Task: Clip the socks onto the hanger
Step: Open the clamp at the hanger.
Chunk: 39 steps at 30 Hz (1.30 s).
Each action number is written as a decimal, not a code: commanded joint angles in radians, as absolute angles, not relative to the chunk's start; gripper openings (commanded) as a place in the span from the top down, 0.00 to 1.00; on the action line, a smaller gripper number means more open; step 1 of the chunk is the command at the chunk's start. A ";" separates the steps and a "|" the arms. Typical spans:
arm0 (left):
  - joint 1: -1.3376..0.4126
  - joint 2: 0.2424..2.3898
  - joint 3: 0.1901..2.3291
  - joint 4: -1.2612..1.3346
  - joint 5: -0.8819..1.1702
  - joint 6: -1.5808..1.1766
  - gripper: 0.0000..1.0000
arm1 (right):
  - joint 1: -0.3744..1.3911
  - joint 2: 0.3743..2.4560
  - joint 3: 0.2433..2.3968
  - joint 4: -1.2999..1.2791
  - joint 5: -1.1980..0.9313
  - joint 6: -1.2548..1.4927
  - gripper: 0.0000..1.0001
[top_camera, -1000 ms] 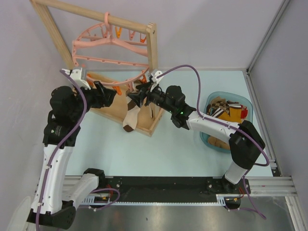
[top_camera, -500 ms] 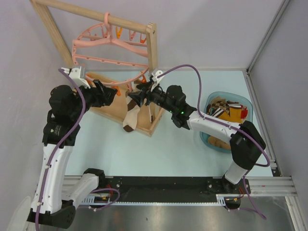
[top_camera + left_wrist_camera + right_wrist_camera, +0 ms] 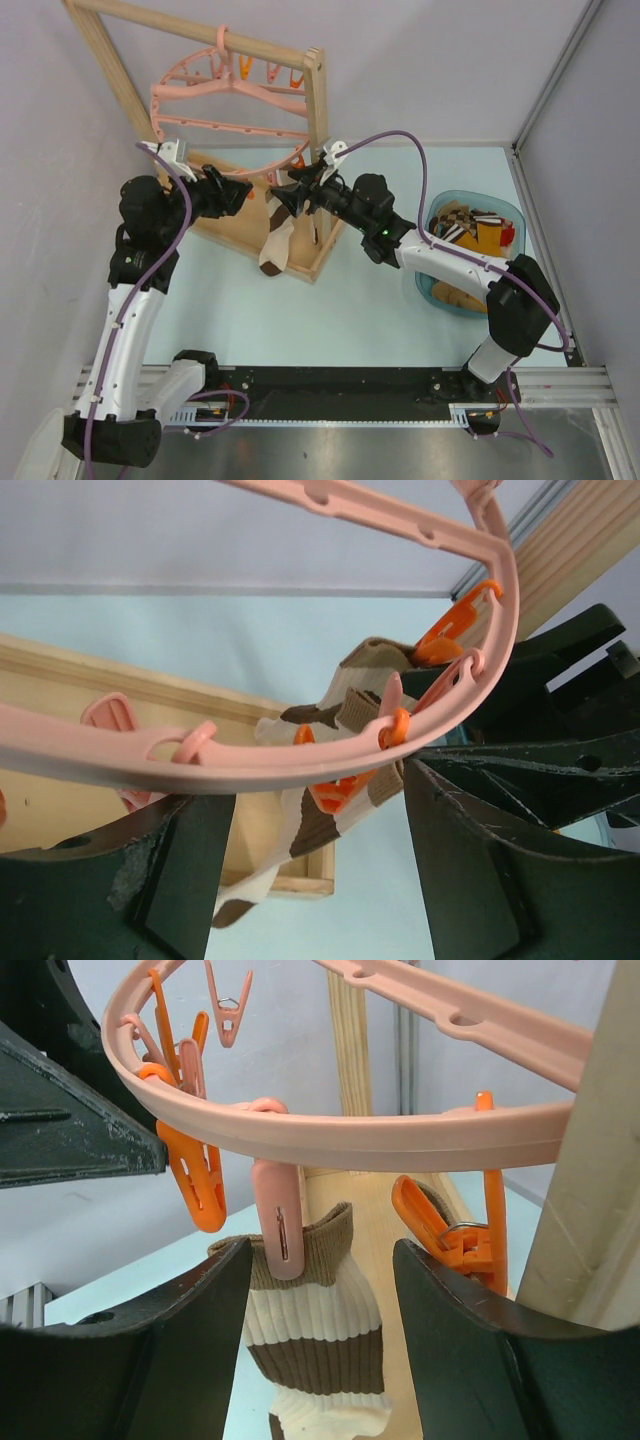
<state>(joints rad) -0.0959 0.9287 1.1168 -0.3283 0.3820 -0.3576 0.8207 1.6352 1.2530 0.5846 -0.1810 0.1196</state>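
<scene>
While the L arm (image 3: 150, 215) sits at left, its jaws stand apart just under the pink hanger (image 3: 215, 128)'s near rim, nothing clamped. Mid-frame, the cream-and-brown sock (image 3: 273, 245) dangles off that rim, cuff up at the clips, toe down over the wooden rack (image 3: 316, 110)'s base. R arm (image 3: 375, 210) faces it, jaws apart either side of cuff & a pink clip (image 3: 280, 1228), no contact seen. Far right, other socks (image 3: 470, 230) lie in the blue basket (image 3: 437, 290) on the tabletop (image 3: 360, 300).
</scene>
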 commanded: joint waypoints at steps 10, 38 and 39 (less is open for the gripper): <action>-0.049 0.943 1.008 -0.023 0.523 -0.400 0.28 | 0.808 1.592 1.238 0.620 -0.190 0.117 0.36; -0.049 0.940 1.011 -0.006 0.508 -0.472 0.42 | 0.816 1.575 1.216 0.609 -0.195 0.123 0.36; -0.054 0.937 1.011 -0.006 0.508 -0.479 0.42 | 0.816 1.572 1.215 0.611 -0.193 0.123 0.36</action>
